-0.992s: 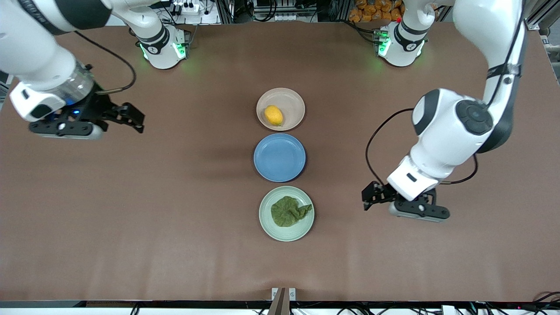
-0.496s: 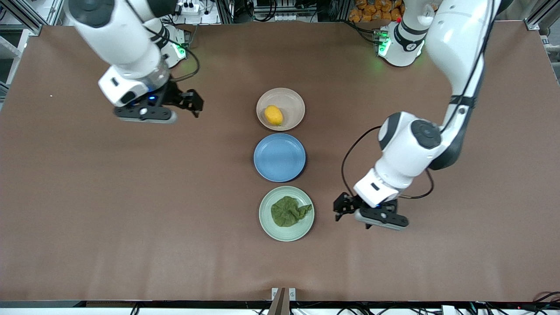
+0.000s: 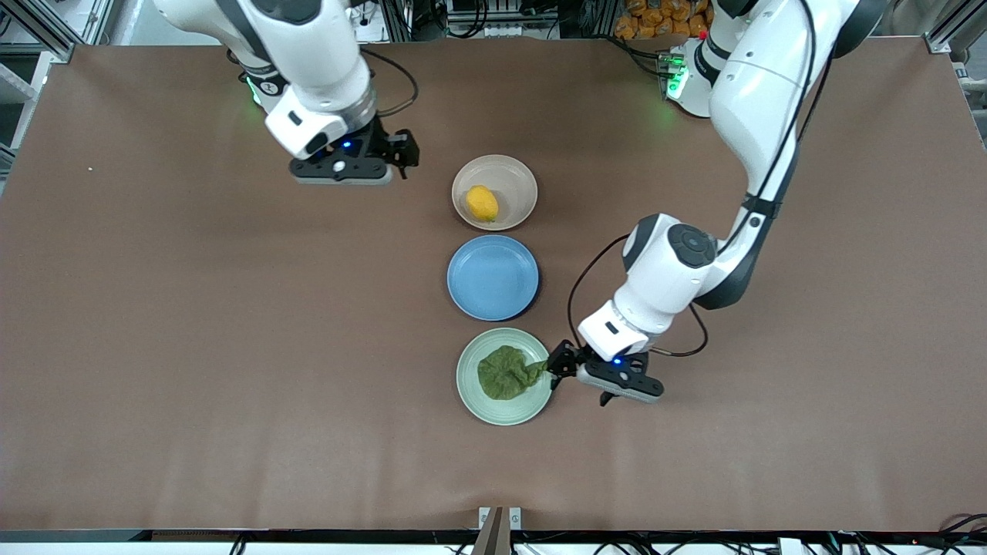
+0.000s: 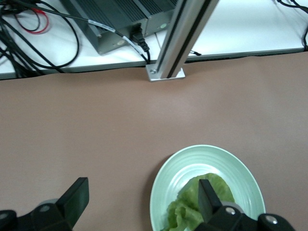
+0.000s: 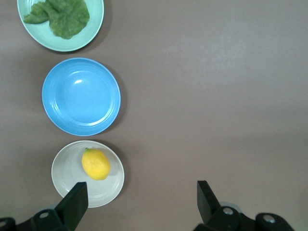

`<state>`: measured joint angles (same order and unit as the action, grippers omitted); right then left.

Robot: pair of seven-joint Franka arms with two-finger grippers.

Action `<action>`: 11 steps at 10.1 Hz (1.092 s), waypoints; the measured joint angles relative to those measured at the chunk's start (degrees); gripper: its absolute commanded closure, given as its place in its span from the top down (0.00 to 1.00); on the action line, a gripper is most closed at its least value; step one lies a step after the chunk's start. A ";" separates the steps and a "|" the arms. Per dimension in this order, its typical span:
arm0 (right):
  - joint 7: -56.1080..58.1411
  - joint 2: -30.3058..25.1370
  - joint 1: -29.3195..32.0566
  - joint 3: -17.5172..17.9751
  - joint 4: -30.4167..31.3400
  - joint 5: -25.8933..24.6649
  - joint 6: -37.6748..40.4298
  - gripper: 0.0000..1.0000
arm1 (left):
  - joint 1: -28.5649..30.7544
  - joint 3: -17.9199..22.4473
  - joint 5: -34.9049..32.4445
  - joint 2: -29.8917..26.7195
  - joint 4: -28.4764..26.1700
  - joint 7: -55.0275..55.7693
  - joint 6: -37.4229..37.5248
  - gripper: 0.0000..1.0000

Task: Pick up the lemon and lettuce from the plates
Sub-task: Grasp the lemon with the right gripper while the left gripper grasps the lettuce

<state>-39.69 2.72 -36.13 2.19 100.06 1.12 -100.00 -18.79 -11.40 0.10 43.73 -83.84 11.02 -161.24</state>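
The lemon (image 3: 482,203) lies on the beige-pink plate (image 3: 517,181). The lettuce (image 3: 509,372) lies on the mint green plate (image 3: 478,405), nearest the front camera. My left gripper (image 3: 558,362) is open at the mint plate's edge toward the left arm's end. In the left wrist view (image 4: 142,199) one of the fingers (image 4: 208,195) is over the lettuce (image 4: 190,202) on the mint plate (image 4: 163,183). My right gripper (image 3: 405,153) is open and empty over the table beside the beige plate. The right wrist view (image 5: 139,199) shows the lemon (image 5: 96,164), the beige plate (image 5: 67,175) and the lettuce (image 5: 60,14).
A blue plate (image 3: 493,277) sits bare between the two plates and also shows in the right wrist view (image 5: 81,96). In the left wrist view an aluminium post (image 4: 180,38) stands at the table's edge, with a black box and cables past it.
My left gripper has come down toward the mint plate's edge by the lettuce. My right gripper has swung in toward the beige plate. Lemon and lettuce have not moved.
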 measured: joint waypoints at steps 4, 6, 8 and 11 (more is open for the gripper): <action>-8.40 4.85 -9.19 0.06 0.84 -0.02 -4.81 1.00 | -3.95 0.66 -0.02 4.91 0.72 0.00 -5.54 1.00; -8.86 8.04 -12.62 0.06 2.34 -0.04 -9.39 1.00 | -5.07 0.76 -0.02 6.31 0.98 -0.01 -5.82 1.00; -9.12 9.93 -14.98 0.06 6.80 -0.08 -16.96 1.00 | -6.04 0.82 -0.03 7.34 1.08 -0.02 -6.70 1.00; -7.62 13.54 -16.24 0.04 8.56 -0.22 -20.14 1.00 | -6.57 1.07 -0.03 9.80 1.17 -0.02 -9.33 1.00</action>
<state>-47.31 16.26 -52.38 2.23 108.62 0.91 -120.14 -25.36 -10.33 0.07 53.53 -82.68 11.00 -170.58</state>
